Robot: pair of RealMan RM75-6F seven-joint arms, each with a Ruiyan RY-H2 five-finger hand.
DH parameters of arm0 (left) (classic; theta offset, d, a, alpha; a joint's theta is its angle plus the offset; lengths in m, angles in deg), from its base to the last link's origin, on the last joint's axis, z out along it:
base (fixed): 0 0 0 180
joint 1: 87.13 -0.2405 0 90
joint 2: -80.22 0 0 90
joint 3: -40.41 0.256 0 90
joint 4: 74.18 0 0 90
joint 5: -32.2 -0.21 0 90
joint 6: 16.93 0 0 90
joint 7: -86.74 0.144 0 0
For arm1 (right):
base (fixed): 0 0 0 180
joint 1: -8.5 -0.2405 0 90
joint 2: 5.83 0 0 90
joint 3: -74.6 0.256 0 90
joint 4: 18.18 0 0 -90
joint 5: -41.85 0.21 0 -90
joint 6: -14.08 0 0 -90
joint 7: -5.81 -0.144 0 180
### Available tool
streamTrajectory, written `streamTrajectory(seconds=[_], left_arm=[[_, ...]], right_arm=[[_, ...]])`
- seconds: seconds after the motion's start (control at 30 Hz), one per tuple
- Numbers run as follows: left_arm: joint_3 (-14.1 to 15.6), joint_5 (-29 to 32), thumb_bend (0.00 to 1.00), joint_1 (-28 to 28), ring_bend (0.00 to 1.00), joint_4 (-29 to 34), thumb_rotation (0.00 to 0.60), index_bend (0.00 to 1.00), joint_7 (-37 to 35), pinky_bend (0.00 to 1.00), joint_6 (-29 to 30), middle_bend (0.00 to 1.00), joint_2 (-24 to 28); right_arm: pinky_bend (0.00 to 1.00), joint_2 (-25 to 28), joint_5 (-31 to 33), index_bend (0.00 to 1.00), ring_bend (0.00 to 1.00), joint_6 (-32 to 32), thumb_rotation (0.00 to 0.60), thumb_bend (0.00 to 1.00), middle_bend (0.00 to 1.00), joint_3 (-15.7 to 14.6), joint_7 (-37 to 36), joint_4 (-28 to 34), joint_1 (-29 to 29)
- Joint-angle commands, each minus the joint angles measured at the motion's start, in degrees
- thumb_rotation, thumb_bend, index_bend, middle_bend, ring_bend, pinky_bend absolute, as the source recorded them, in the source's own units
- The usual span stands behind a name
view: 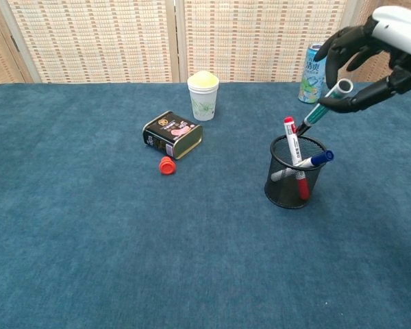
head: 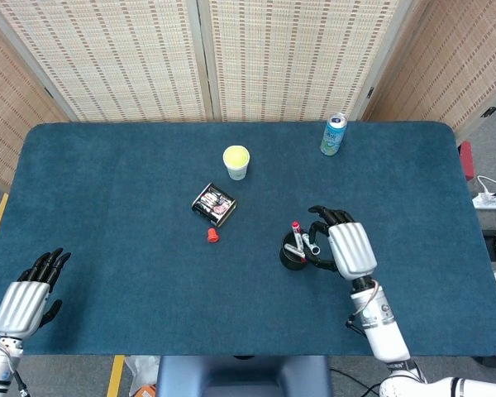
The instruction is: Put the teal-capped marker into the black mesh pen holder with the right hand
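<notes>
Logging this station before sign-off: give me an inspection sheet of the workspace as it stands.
Surface: blue felt-covered table.
Job's things: teal-capped marker tilted, tip at rim of black mesh pen holder, which holds red and blue pens.
Clutter: paper cup, dark tin, orange cap, drink can.
Hands: right hand pinches the marker; left hand empty, fingers apart.
Cables: white power strip on floor.
Surroundings: woven screens.

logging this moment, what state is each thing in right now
right hand: pinches the marker
marker: tilted, lower tip at the holder's rim
pen holder: upright, pens inside
paper cup: upright
can: upright
tin: on its side
red cap: loose on table
left hand: holds nothing, fingers apart
</notes>
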Motion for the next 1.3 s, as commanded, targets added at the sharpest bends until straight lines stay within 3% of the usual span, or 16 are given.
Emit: streamTrajectory(seconds=[0.03, 0.77, 0.83, 1.0, 1.2, 1.3], left_arm=[[0.05, -0.04, 0.31, 0.07, 0.05, 0.09, 0.6, 0.03, 0.16, 0.28, -0.13, 0.0, -0.01], [0.3, -0.03, 0.31, 0.23, 0.05, 0.18, 0.6, 0.03, 0.56, 0.28, -0.64, 0.0, 0.0], [0.28, 0.12, 0.31, 0.31, 0.05, 0.17, 0.6, 0.03, 0.69, 0.28, -0.83, 0.0, -0.06], [0.29, 0.27, 0.3, 0.42, 0.05, 0.11, 0.6, 0.03, 0.93, 0.28, -1.09, 0.0, -0.13], [0.23, 0.45, 0.3, 0.52, 0.05, 0.08, 0.6, 0.03, 0.77, 0.28, -1.3, 0.0, -0.14], [0.19, 0.7, 0.3, 0.53, 0.05, 0.15, 0.6, 0.03, 0.61, 0.28, -1.44, 0.0, 0.02]], right_arm=[[0.28, -1.14, 0.64, 0.63, 0.27, -0.98, 0.6, 0.21, 0.24, -0.09, -1.08, -1.15, -0.4], [0.29, -4.28, 5.92, 0.63, 0.27, -5.14, 0.6, 0.21, 0.24, 0.46, -6.13, -9.54, -0.94], [0.29, -4.0, 5.61, 0.59, 0.25, -6.71, 0.6, 0.21, 0.24, -0.01, -7.83, -10.45, -1.13], [0.29, -3.26, 1.93, 0.33, 0.17, -6.85, 0.6, 0.19, 0.24, -0.87, -11.63, -11.58, -0.83], [0.24, -3.05, -1.78, 0.21, 0.1, -3.74, 0.6, 0.07, 0.21, -1.42, -12.05, -12.05, 0.06], [0.18, -0.85, -6.13, 0.21, 0.09, 0.75, 0.6, 0.04, 0.2, -4.01, -9.55, -11.49, 2.57]])
